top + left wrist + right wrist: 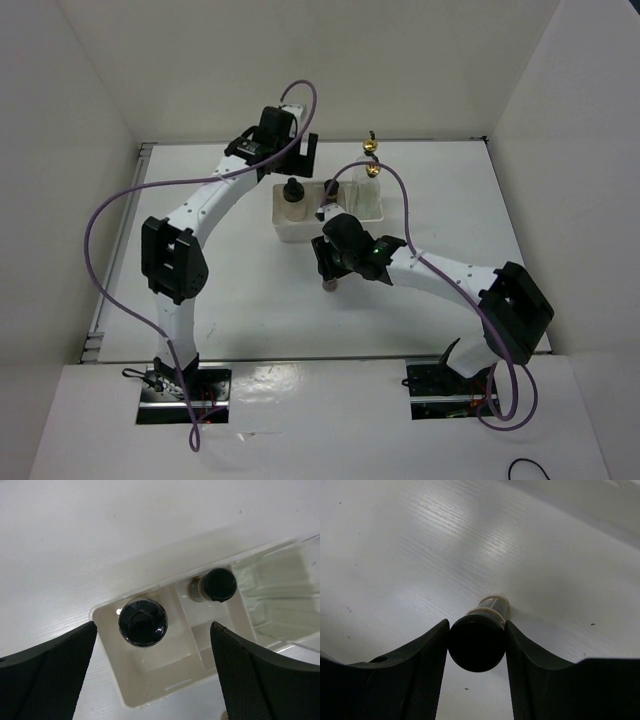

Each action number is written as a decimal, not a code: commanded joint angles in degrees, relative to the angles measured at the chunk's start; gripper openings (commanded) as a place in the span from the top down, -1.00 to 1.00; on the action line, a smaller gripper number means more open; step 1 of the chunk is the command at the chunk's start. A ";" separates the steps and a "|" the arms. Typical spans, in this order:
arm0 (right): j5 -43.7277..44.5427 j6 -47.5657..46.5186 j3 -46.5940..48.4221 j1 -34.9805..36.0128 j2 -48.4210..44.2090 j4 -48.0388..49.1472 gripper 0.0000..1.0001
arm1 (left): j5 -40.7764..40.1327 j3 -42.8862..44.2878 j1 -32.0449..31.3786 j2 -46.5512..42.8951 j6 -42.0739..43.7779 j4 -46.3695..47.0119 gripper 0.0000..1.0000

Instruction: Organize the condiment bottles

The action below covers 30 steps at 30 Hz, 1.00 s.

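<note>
My right gripper [330, 264] [477, 630] is shut on the black cap of a small spice jar [478, 645], which stands upright on the table in front of the white tray [283, 232]. In the tray stand a whitish black-capped jar [293, 196] [143, 622], a small dark jar [330, 190] [214, 586] and two tall clear glass bottles with gold spouts [369, 190] [285, 600]. My left gripper [290, 158] [152, 647] is open and empty above the tray's left compartment.
The whitish jar's cap is in view between my left fingers [50, 680]. White walls enclose the table on the left, back and right. Purple cables loop over both arms.
</note>
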 commanded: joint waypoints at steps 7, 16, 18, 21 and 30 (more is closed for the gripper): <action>2.86 -0.43 6.89 0.62 0.95 -5.56 0.80 | 3.00 6.03 5.52 -9.72 -4.99 -1.41 -1.00; 4.69 -3.33 25.01 1.15 0.42 -11.91 1.00 | 5.46 -6.97 14.83 -17.19 -8.94 3.33 -1.00; 6.98 -3.95 27.48 1.15 1.20 -12.43 1.00 | 7.48 -9.77 17.81 -18.33 -8.95 3.86 -1.00; 12.60 -5.79 29.59 1.15 3.48 -12.43 1.00 | 8.37 -12.25 20.89 -20.79 -8.95 4.48 -1.00; 17.54 -6.33 37.15 -5.09 12.01 -10.15 1.00 | 10.39 -19.62 23.98 -24.66 -8.95 5.53 -1.00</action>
